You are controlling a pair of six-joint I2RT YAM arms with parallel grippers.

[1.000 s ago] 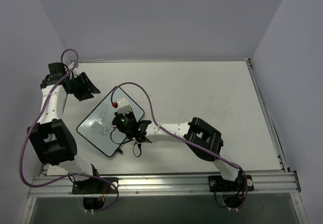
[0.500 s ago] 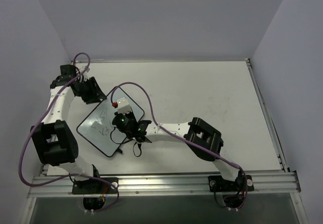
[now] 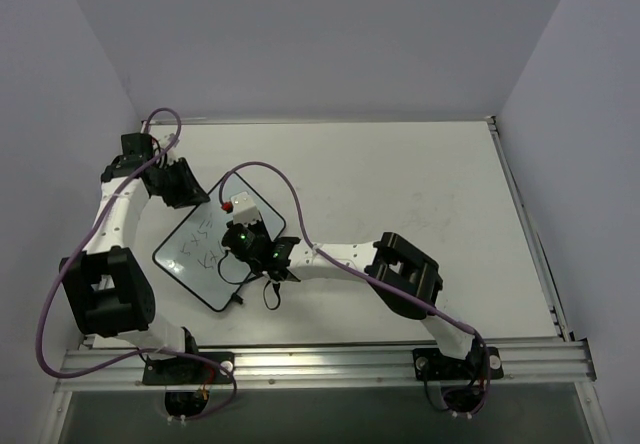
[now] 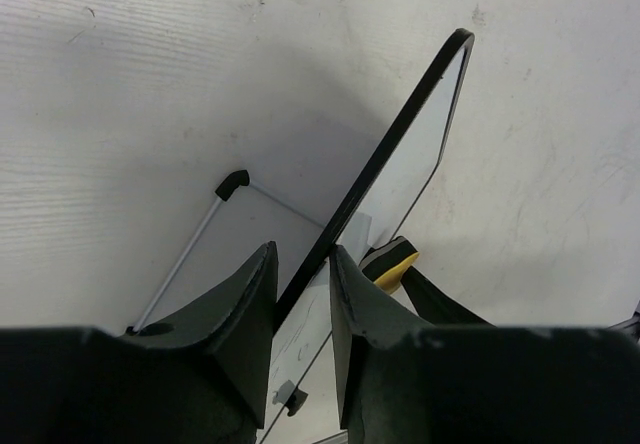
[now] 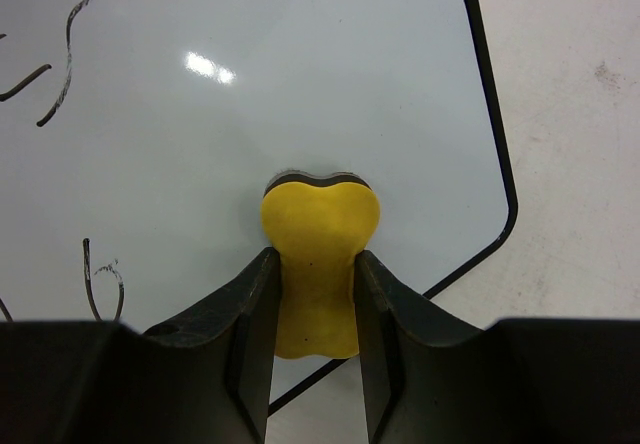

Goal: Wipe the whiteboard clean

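The whiteboard (image 3: 200, 259) lies tilted on the table, left of centre, with black handwriting (image 3: 203, 247) on it. My left gripper (image 3: 188, 192) is at its far corner. In the left wrist view the board's black-framed edge (image 4: 400, 129) runs between my left gripper's (image 4: 302, 264) two fingers, which are open around it. My right gripper (image 5: 313, 256) is shut on a yellow eraser (image 5: 320, 219) with a black pad, pressed on the whiteboard (image 5: 250, 84) near a rounded corner. Pen strokes (image 5: 60, 54) show to the eraser's left. The eraser also shows in the left wrist view (image 4: 397, 262).
A thin wire stand leg with a black foot (image 4: 232, 182) sticks out under the board's raised edge. Purple cables (image 3: 265, 169) loop over both arms. Walls close in the white table (image 3: 420, 184) on three sides; a metal rail (image 3: 330, 364) runs along the front.
My left arm swung from the back left corner to the board's far corner and its fingers now straddle the edge. My right gripper and eraser stayed about where they were.
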